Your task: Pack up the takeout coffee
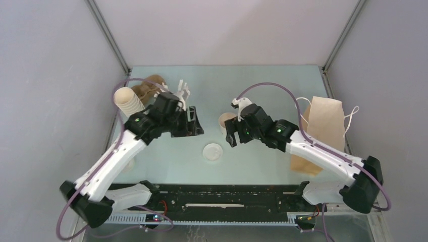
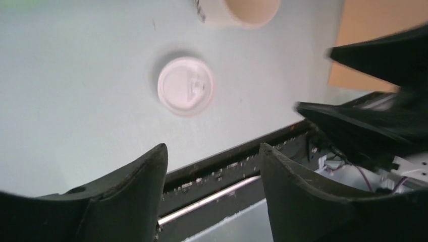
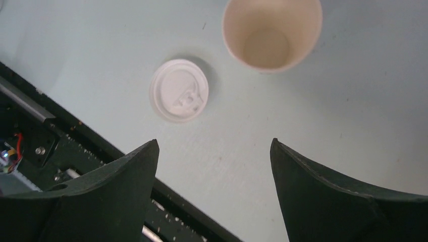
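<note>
The takeout coffee cup point(image 3: 272, 33) stands upright and open-topped on the pale table, cream-white and empty inside. In the top view the cup point(image 1: 224, 120) is partly covered by my right gripper point(image 1: 232, 136). Its round white lid point(image 1: 213, 151) lies flat on the table, apart from the cup and nearer the front edge. My right gripper point(image 3: 214, 143) is open above the table, with the lid point(image 3: 179, 91) and cup ahead of its tips. My left gripper point(image 1: 197, 126) hovers left of the cup, open and empty point(image 2: 213, 151), with the lid point(image 2: 185, 85) ahead of it.
A brown paper bag point(image 1: 323, 131) with white handles lies at the right. A tall stack of cream cups point(image 1: 128, 101) stands at the back left beside a brown holder point(image 1: 149, 85) and white sticks point(image 1: 182, 91). The black rail point(image 1: 227, 199) runs along the front edge.
</note>
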Controlling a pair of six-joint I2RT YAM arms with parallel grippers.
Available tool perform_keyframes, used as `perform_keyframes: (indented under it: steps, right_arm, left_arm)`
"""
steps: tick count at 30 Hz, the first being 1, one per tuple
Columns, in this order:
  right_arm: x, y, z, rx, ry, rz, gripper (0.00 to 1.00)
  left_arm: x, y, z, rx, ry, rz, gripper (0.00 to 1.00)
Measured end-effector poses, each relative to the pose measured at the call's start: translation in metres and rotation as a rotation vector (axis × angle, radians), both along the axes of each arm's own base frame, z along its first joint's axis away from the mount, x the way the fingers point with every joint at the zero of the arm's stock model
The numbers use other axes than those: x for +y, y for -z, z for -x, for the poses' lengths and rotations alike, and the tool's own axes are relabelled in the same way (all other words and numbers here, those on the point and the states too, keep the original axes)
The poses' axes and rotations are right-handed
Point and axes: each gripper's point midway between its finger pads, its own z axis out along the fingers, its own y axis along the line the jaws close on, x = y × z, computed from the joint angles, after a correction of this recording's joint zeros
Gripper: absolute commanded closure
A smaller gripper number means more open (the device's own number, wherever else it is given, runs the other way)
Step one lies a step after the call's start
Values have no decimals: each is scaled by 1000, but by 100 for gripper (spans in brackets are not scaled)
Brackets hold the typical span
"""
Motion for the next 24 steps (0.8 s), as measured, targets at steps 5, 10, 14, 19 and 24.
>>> perform_keyframes:
  steps: [5,10,14,19,24]
  right_arm:
    - [-24,-16,20,4,39,-69,11]
    - [-49,-23,38,9,75,-121,11]
    - [-69,-20,51,22,109,-142,11]
    - [-82,-24,58,23,137,-163,11]
    - [-84,-25,59,25,144,-168,11]
  left_arm:
    - [-26,92,10,286,52,-85,55]
    - [-27,160,26,455,56,-177,63]
    - [-33,181,16,461,48,-202,70]
    - [-39,205,7,461,40,-237,74]
    - [-27,220,10,458,18,-300,70]
